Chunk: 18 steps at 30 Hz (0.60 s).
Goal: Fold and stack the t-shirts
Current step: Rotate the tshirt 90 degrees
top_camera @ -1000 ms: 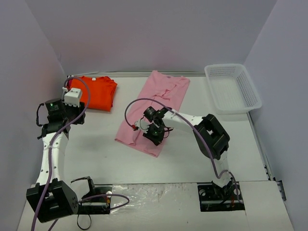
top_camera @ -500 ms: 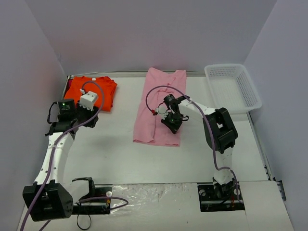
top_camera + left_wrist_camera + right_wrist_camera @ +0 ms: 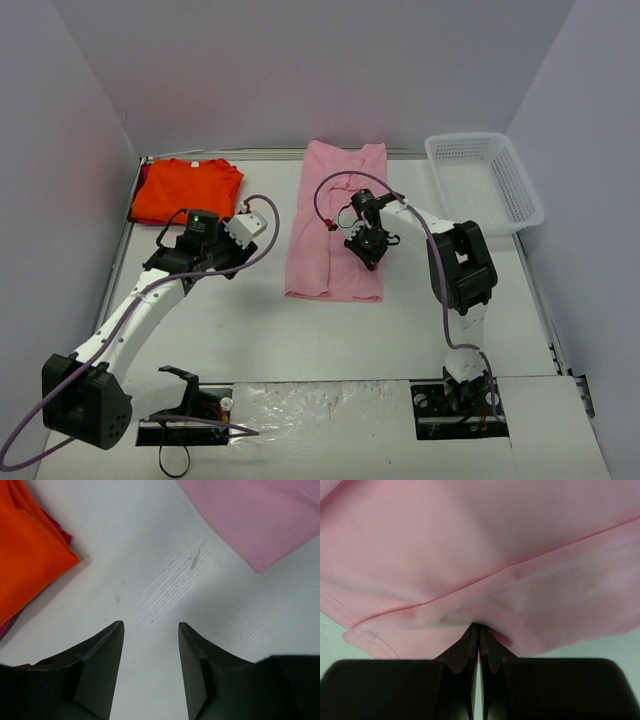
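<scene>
Right gripper (image 3: 479, 626) jaws pressed together, pinching edge of pink t-shirt (image 3: 315, 255), far centre. Left gripper (image 3: 150, 627) half-spread, empty, over bare table (image 3: 300, 330) between shirts. Orange t-shirt (image 3: 188, 190) folded compact, far left: judged done. Pink one only narrowed to long strip; crosswise folds and stacking judged left. Roughly halfway. Count: at least two t-shirts, two grippers, one white basket (image 3: 485, 180) far right. Dark pink sliver (image 3: 56, 529) under orange; cannot tell what.
</scene>
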Available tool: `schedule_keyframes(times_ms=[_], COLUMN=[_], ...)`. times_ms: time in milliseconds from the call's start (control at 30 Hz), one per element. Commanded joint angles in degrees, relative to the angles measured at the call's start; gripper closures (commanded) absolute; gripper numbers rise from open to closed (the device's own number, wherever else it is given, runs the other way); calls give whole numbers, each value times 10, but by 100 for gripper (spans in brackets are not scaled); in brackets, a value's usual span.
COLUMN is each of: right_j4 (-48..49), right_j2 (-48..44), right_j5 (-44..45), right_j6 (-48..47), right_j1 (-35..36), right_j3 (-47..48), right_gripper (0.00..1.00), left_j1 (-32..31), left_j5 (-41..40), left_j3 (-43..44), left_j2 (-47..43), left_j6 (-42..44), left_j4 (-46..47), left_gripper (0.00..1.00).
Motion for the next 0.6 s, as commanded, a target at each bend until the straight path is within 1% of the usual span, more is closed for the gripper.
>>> schedule_keyframes(times_ms=[0, 100, 200, 233, 300, 333, 367, 400, 467, 567], right_j4=[-34, -59, -87, -94, -118, -126, -131, -131, -131, -131], right_j2=[-26, -49, -78, -99, -119, -139, -150, -161, -186, -199], right_j5=[6, 13, 4, -8, -29, -39, -56, -61, -68, -70], right_j6=[-5, -10, -10, -7, -8, -9, -10, -11, -15, -18], right_j1=[-9, -9, -11, -12, -16, -21, -26, -31, -54, -102], right_j3=[9, 1, -2, -2, 2, 2, 0, -2, -12, -29], right_gripper=[100, 100, 100, 100, 76, 68, 66, 64, 70, 72], left_j1=[-22, -42, -59, -76, -96, -122, -137, -149, -177, -210], left_j5=[-32, -36, -37, -41, -61, -70, -101, -113, -122, -128], left_j3=[25, 33, 27, 24, 7, 0, -6, -16, -22, -33], left_j2=[9, 19, 23, 25, 27, 28, 33, 36, 54, 78], left_j6=[18, 22, 26, 28, 29, 34, 43, 46, 56, 68], left_j4=[-4, -5, 10, 22, 47, 70, 84, 107, 120, 139], left_gripper=[54, 54, 54, 54, 53, 52, 52, 51, 51, 51])
